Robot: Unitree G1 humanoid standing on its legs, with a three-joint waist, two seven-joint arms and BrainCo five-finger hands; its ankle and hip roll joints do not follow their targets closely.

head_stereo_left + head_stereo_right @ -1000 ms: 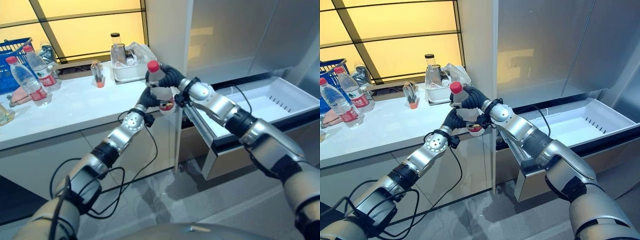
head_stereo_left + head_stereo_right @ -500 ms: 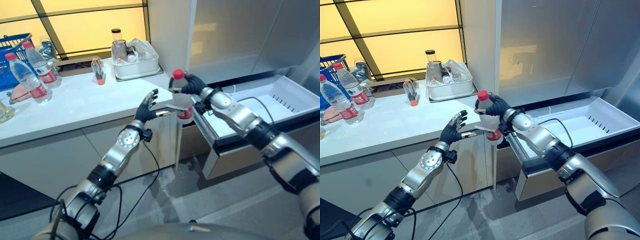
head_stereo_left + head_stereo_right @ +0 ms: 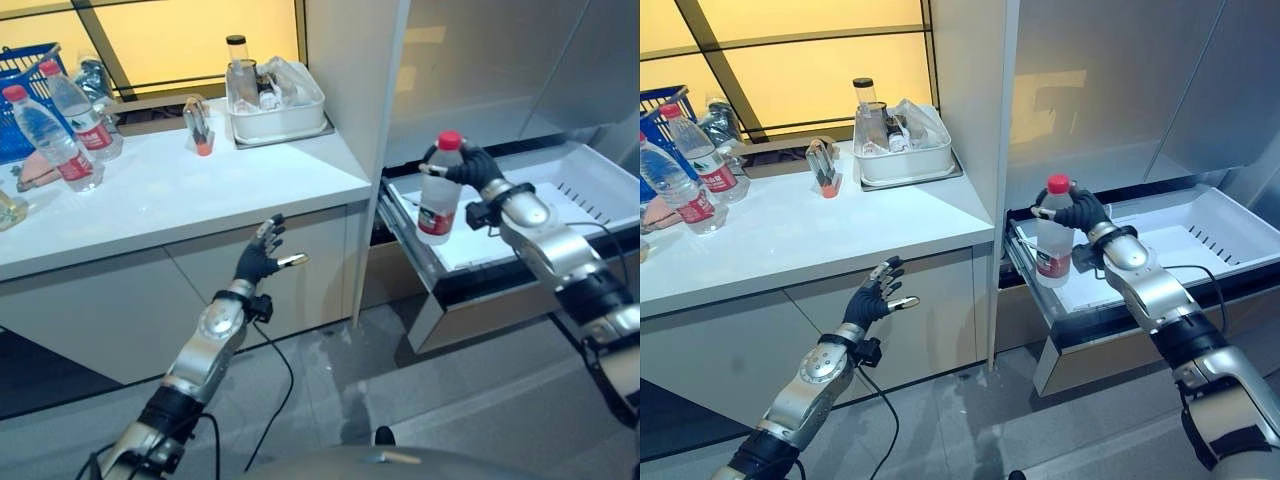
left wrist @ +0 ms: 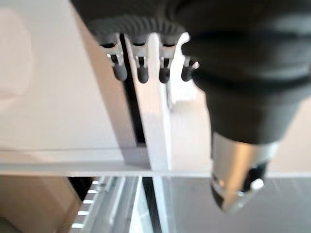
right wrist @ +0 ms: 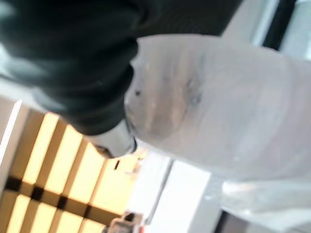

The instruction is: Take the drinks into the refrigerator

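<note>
White countertop beside open fridge drawer, grey, perhaps tiled, floor.

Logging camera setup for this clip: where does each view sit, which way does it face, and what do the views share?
Left eye view: on the head, looking down at the counter and open drawer; both arms show.
Right eye view: beside it, same scene; right hand holds the bottle.
Left wrist view: looks along the open left hand toward cabinet fronts.
Right wrist view: bottle up close.
Shared: the bottle, in both eye views and the right wrist view.
</note>
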